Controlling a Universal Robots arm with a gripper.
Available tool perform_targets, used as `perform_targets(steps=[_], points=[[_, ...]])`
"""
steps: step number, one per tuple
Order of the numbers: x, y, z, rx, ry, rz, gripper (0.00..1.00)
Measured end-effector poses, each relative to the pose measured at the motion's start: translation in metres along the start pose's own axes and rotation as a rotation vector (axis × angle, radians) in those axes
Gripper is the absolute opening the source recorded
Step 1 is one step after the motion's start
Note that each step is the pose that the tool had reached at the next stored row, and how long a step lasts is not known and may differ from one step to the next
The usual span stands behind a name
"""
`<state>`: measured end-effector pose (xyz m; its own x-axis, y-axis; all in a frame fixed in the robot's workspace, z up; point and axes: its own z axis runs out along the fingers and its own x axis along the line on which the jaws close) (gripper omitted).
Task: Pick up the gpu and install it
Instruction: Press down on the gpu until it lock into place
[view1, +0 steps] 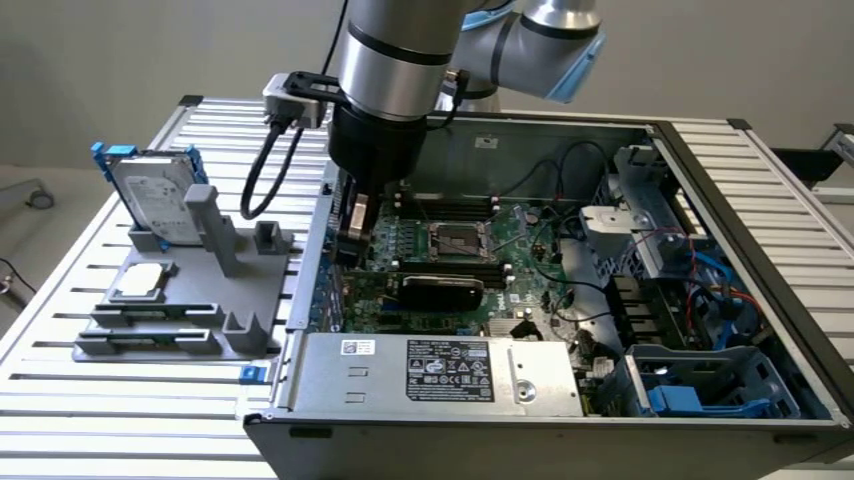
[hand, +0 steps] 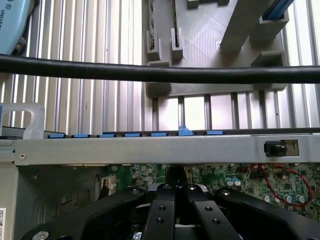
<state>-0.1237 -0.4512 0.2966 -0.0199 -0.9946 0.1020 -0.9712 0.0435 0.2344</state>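
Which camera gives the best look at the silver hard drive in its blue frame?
The exterior view: the hard drive stands upright in the grey holder, its whole face visible. The wrist view catches just a blue edge of it.

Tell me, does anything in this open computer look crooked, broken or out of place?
Nothing stands out. The gpu lies level across the motherboard inside the computer case, and the gripper hangs shut just inside the case wall. The hard drive stands upright in the grey holder outside.
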Motion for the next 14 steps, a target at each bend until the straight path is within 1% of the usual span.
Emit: perform_targets(steps=[5, 8, 10, 14], points=[[-0.0008, -0.0001, -0.0011, -0.0006, -0.0005, 0.0, 0.11], [-0.0015, -0.0001, -0.0012, -0.001, -0.003, -0.001, 0.11], [-0.002, -0.0001, -0.0012, -0.0011, -0.0068, -0.002, 0.11], [-0.0026, -0.0001, -0.0011, -0.0016, -0.0173, -0.004, 0.11]])
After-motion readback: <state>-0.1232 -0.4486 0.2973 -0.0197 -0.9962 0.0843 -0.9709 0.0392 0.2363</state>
